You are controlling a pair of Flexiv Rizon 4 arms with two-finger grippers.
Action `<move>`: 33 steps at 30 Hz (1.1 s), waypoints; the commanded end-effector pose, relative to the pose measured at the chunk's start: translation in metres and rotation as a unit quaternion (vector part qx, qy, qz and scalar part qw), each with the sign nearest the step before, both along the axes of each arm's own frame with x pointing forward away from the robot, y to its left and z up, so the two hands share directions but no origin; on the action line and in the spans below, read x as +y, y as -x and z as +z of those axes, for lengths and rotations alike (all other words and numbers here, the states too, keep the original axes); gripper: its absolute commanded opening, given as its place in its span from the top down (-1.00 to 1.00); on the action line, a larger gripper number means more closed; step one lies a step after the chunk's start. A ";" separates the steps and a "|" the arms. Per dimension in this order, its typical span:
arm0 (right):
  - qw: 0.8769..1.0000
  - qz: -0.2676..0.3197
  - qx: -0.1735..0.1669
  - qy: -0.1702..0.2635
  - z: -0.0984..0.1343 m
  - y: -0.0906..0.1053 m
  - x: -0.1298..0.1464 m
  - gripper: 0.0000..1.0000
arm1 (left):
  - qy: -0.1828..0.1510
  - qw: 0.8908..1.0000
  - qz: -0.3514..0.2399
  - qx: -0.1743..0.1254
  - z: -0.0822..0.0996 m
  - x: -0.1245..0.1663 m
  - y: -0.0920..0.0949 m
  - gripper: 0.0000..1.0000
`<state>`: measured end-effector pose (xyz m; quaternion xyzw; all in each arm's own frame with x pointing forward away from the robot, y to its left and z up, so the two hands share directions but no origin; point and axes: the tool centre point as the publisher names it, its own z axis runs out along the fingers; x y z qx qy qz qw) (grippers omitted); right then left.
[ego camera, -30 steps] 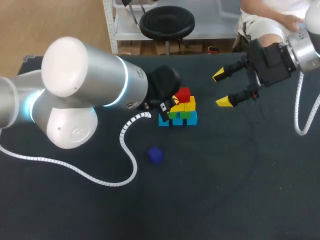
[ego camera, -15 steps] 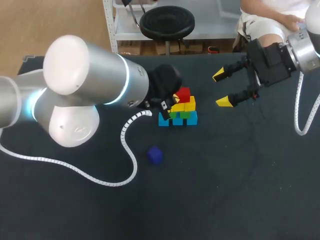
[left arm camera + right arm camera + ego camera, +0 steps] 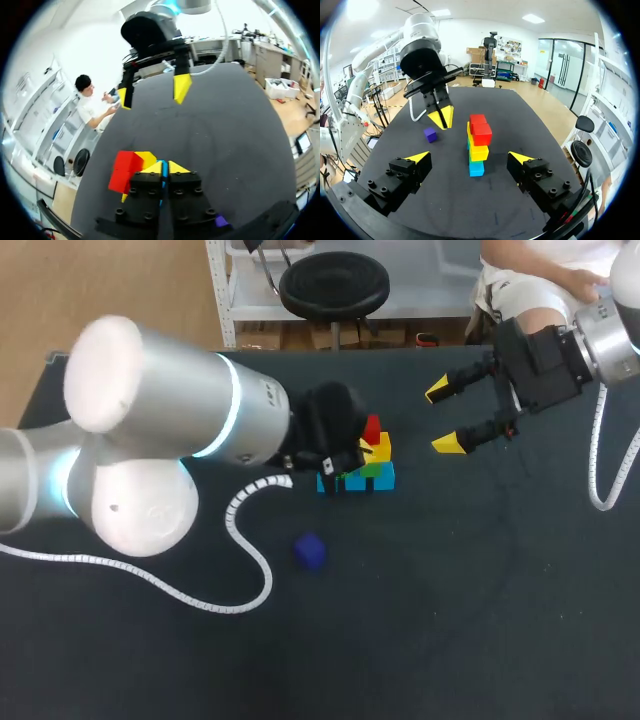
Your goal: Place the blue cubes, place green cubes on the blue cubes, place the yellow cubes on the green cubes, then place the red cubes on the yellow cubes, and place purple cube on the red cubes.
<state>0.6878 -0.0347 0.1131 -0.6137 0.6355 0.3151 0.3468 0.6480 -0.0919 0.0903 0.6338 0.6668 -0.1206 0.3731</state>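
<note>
Fetching the purple cube (image 3: 310, 550) looks to be the step in hand. It lies alone on the dark table (image 3: 450, 630), a little lower left of the frame's middle in the head view and well apart from the stack. It is a small, deep violet block resting flat on one face.

The left gripper (image 3: 162, 167) has its yellow tips pressed together with nothing held. In the head view it sits just beside the stack's left flank, close to the red cubes (image 3: 480, 131). I would raise it straight up before swinging toward the purple cube, because a sideways drift here could shove the top tier. It should then spread its fingers, settle them on two opposite faces, and later lower the cube squarely onto the red.

The stack stands just above the frame's centre. The blue cubes (image 3: 357, 481) are at the bottom, then the green cubes (image 3: 372, 469), the yellow cubes (image 3: 479, 151), and red on top. The tiers are not quite flush, so I judge it will tolerate little pushing.

The right gripper (image 3: 443, 417) is at the upper right, with its fingers wide apart and empty, well clear of the stack.
</note>
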 end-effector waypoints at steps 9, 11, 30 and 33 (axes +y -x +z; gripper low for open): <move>1.000 0.000 -0.001 -0.001 0.000 0.001 0.000 -1.00 | 0.016 0.993 -0.094 0.076 0.017 0.043 0.035 -1.00; 1.000 0.000 -0.001 -0.001 0.000 0.001 0.000 -1.00 | 0.019 0.990 -0.116 0.082 0.016 0.044 0.038 -1.00; 1.000 0.000 -0.001 -0.001 0.000 0.001 0.000 -1.00 | 0.008 0.957 -0.260 0.131 -0.003 0.052 0.068 -1.00; 1.000 0.000 -0.001 -0.001 0.000 0.001 0.000 -1.00 | 0.001 0.957 -0.259 0.133 -0.005 0.056 0.074 -1.00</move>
